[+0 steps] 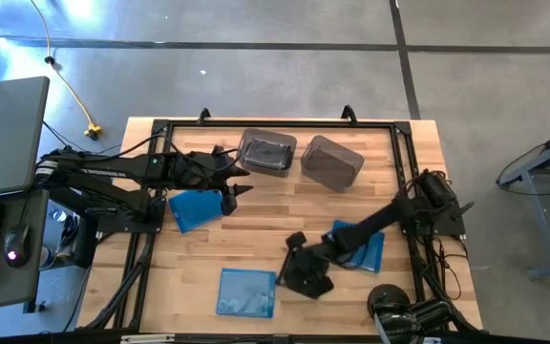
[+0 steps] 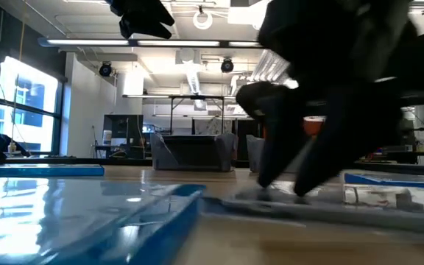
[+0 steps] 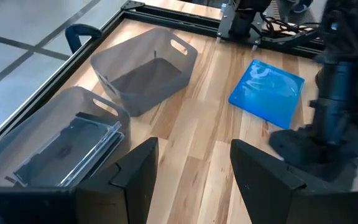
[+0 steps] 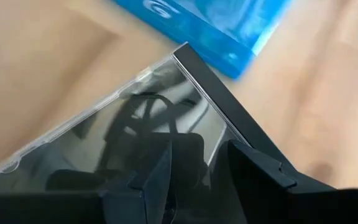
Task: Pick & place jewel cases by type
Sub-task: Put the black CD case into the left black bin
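Observation:
My right gripper (image 1: pixel 306 270) points down at a dark grey jewel case (image 4: pixel 104 124) that lies flat on the table near the front; the case also shows in the low view (image 2: pixel 359 210). My left gripper (image 1: pixel 235 191) is open and empty, above the table beside a blue case (image 1: pixel 196 209). A second blue case (image 1: pixel 247 291) lies at the front. A third blue case (image 1: pixel 363 247) lies partly under my right arm. The left bin (image 1: pixel 267 153) holds dark cases (image 3: pixel 67 146). My right gripper comes to the dark case from above. One finger (image 4: pixel 166 168) stands over its clear cover and the other (image 4: pixel 253 171) over its dark spine edge (image 4: pixel 229 112). In the low view the fingertips (image 2: pixel 278 188) reach the case's top; I cannot tell whether they touch it.
The second translucent grey bin (image 1: pixel 332 162) stands empty at the back, right of the first; it also shows in the left wrist view (image 3: pixel 145 68). A black frame (image 1: pixel 275 122) runs around the table top. Bare wood lies between the bins and the front cases.

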You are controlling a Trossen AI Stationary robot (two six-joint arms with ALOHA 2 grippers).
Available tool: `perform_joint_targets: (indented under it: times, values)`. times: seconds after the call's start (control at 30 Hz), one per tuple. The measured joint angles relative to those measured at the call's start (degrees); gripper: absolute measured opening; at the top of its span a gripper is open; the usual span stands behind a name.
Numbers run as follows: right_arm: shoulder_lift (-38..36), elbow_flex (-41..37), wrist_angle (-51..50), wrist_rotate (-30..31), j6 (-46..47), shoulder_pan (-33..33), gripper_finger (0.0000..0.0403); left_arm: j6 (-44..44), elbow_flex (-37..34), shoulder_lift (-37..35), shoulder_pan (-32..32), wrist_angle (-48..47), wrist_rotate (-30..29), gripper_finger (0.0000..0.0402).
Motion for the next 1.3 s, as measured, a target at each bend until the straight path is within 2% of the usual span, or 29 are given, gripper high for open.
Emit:
perform_joint_targets:
  times: [0.2, 0.37, 0.5, 0.6, 0.73, 0.87, 1.0, 1.13, 1.3]
  values:
    - [0.0, 0.0, 0.2, 3.2, -5.0, -8.2, 0.0156, -0.3, 0.0, 0.0, 0.0, -0.9, 0.0, 0.0198]
    - [0.2, -0.3, 6.1, 6.3, -13.1, -14.5, 0.0156, -0.4, 0.0, 0.0, 0.0, -3.6, 0.0, 0.0198]
    - [0.2, -0.2, 11.8, 6.9, -13.4, -18.2, 0.0156, -0.4, 0.0, 0.0, 0.0, -5.7, 0.8, 0.0198]
    - [-0.1, -0.2, 12.1, 7.9, -14.1, -19.1, 0.0156, -0.4, 0.1, 0.8, 0.0, -8.5, 0.8, 0.0198]
    - [-2.8, -0.2, 7.7, 11.5, -16.4, -18.8, 0.0156, -0.3, 0.1, 3.4, 0.0, -13.5, 1.0, 0.0198]
    - [-6.0, -0.2, -1.7, 12.4, -11.6, -18.7, 0.0156, -0.2, 0.0, 7.6, 0.0, -16.0, 3.3, 0.0198]
    - [-8.6, -0.2, -10.5, 14.0, -6.5, -18.8, 0.0156, 1.4, 0.1, 12.4, 0.0, -14.9, 6.8, 0.0198]
    - [-9.6, -0.2, -18.5, 14.7, -6.2, -19.8, 0.0156, 5.6, 0.0, 17.5, 0.0, -11.4, 11.5, 0.0198]
    - [-9.6, -0.2, -22.9, 9.8, -4.1, -21.9, 0.0156, 11.0, 0.1, 23.5, 0.0, -4.9, 19.7, 0.0198]
